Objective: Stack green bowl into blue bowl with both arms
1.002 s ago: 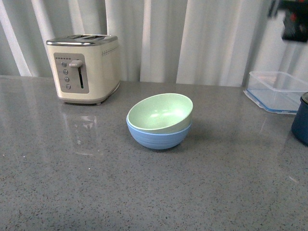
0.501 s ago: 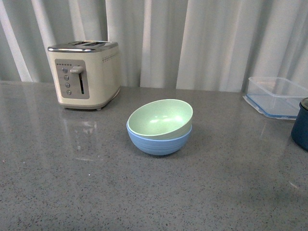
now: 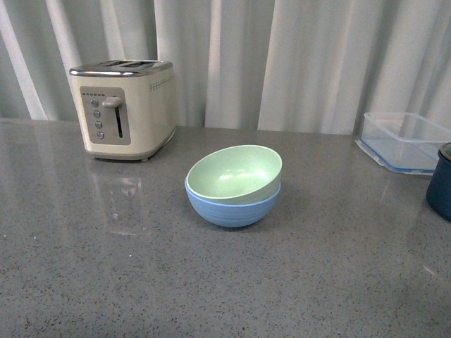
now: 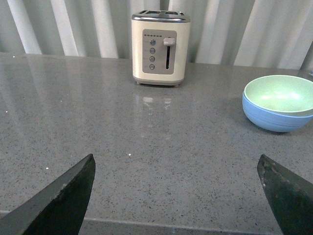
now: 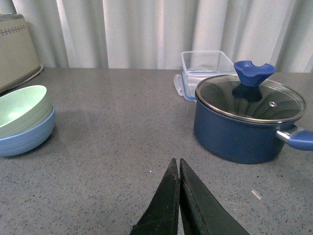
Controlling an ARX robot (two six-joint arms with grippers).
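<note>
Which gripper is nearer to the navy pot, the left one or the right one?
Right. The shut right gripper hovers just before the navy pot. The open left gripper faces the toaster; no pot shows in its view.

Green bowl (image 3: 235,174) conceals blue bowl (image 3: 232,207) interior. Front view crops navy pot (image 3: 440,182). Right wrist view crops toaster (image 5: 17,49).

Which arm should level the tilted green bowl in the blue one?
Probably the left. Its pincer is open and is left of the green bowl, which sits tilted in the blue bowl. The right pincer is shut.
</note>
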